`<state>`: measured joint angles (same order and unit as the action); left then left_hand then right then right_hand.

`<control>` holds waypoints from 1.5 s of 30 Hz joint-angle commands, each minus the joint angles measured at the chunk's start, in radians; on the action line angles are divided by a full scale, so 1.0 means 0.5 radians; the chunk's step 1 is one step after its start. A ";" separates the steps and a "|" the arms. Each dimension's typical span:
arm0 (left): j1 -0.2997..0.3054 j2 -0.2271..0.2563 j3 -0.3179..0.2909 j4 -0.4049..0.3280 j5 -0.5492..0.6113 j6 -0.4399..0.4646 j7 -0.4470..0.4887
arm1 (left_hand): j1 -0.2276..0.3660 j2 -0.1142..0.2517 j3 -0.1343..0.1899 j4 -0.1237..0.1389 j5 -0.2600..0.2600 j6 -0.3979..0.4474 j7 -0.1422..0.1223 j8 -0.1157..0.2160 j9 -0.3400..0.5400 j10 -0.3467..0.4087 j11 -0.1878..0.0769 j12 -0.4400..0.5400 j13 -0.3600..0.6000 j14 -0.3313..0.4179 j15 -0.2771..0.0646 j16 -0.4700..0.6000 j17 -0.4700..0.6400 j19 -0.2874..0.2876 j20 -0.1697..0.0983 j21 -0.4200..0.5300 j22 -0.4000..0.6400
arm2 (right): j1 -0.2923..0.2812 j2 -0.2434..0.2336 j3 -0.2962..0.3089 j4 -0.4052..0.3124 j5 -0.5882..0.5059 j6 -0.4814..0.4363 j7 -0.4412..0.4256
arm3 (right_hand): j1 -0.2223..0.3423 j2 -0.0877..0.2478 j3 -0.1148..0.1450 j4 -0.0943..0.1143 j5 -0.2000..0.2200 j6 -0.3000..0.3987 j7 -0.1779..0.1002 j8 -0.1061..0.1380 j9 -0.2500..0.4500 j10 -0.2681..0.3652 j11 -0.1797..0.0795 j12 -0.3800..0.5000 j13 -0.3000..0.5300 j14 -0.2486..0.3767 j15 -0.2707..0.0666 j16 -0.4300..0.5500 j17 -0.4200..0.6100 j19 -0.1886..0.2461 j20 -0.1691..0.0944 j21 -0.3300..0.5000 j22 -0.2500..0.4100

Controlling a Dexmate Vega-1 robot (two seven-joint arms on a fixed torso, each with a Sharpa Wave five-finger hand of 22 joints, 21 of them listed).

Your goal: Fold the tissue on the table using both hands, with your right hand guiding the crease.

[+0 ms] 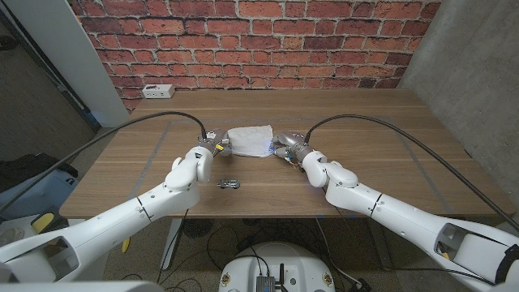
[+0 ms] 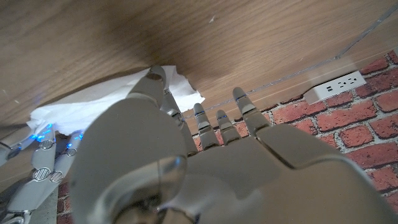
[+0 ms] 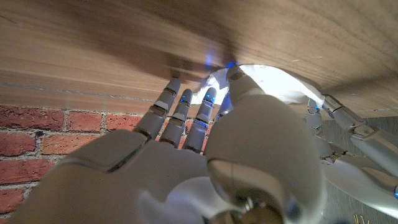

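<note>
A white tissue (image 1: 250, 139) lies on the wooden table (image 1: 365, 138), a little past the middle. My left hand (image 1: 212, 147) is at its near left corner and my right hand (image 1: 285, 148) at its near right corner. In the left wrist view the left hand (image 2: 186, 162) has its thumb tip against the rumpled edge of the tissue (image 2: 112, 93), with three other fingers stretched out beside it. In the right wrist view the right hand (image 3: 205, 155) reaches its thumb to the tissue (image 3: 273, 84), its fingers straight and apart. I see a pinch in the left hand only.
A small dark metal object (image 1: 229, 183) lies near the table's front edge, between my forearms. A white power strip (image 1: 159, 91) sits at the back left by the brick wall. Black cables arc over both arms.
</note>
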<state>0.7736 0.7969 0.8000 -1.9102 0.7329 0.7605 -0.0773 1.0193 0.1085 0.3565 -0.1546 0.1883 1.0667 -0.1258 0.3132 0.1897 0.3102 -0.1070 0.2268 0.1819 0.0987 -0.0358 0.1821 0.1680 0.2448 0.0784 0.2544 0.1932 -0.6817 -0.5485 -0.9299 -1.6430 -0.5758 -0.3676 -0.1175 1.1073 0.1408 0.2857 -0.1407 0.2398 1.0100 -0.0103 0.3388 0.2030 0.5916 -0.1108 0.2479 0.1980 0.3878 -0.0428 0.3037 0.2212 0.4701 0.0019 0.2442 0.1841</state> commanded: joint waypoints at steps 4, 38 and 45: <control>0.056 0.041 -0.050 -0.115 -0.034 0.014 0.112 | 0.025 0.002 -0.009 -0.003 -0.004 0.025 0.023 0.003 0.004 0.026 -0.001 -0.006 0.001 0.031 -0.059 0.005 -0.003 0.023 0.001 0.013 0.006 | -0.227 -0.069 0.182 -0.235 0.040 0.023 -0.356 | 0.008 0.017 -0.020 0.004 -0.017 0.044 0.042 0.001 0.006 0.018 -0.016 0.000 0.004 0.022 -0.283 0.021 0.012 0.030 0.002 0.012 0.005; 0.180 0.162 -0.107 -0.441 0.132 0.113 0.035 | 0.072 0.005 -0.036 -0.010 -0.017 0.051 0.041 -0.032 0.006 0.061 -0.013 -0.019 0.001 0.051 -0.059 -0.003 -0.003 0.023 -0.003 0.007 0.005 | -0.487 -0.175 0.308 -0.593 -0.101 -0.218 -0.462 | 0.000 0.023 -0.042 0.015 -0.035 0.036 0.028 -0.009 0.008 0.013 -0.009 -0.032 0.007 0.008 -0.282 0.023 0.028 0.027 0.002 0.008 0.007; 0.168 0.148 -0.123 -0.436 0.154 0.102 0.003 | 0.081 0.006 -0.041 -0.011 -0.018 0.053 0.053 -0.040 0.007 0.067 -0.016 -0.021 0.001 0.055 -0.061 -0.003 -0.003 0.024 -0.003 0.006 0.005 | -0.443 -0.171 0.309 -0.552 -0.096 -0.175 -0.437 | 0.001 0.023 -0.048 0.015 -0.040 0.034 0.027 -0.011 0.009 0.011 -0.005 -0.039 0.008 0.007 -0.284 0.026 0.031 0.024 0.002 0.006 0.007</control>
<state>0.8597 0.8719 0.7469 -2.1143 0.7856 0.8100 -0.0478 1.0511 0.1109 0.3370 -0.1599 0.1823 1.0801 -0.1118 0.2959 0.1879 0.3351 -0.1177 0.2181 0.1819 0.1187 -0.0371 0.1821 0.1631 0.2481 0.0749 0.2544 0.1930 -0.9112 -0.6300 -0.7823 -1.9214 -0.6198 -0.4635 -0.3458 1.1072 0.1407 0.2657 -0.1356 0.2251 1.0204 0.0002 0.3274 0.2026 0.5967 -0.1160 0.2291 0.1977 0.3877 -0.0428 0.3107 0.2353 0.4789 0.0038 0.2441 0.1838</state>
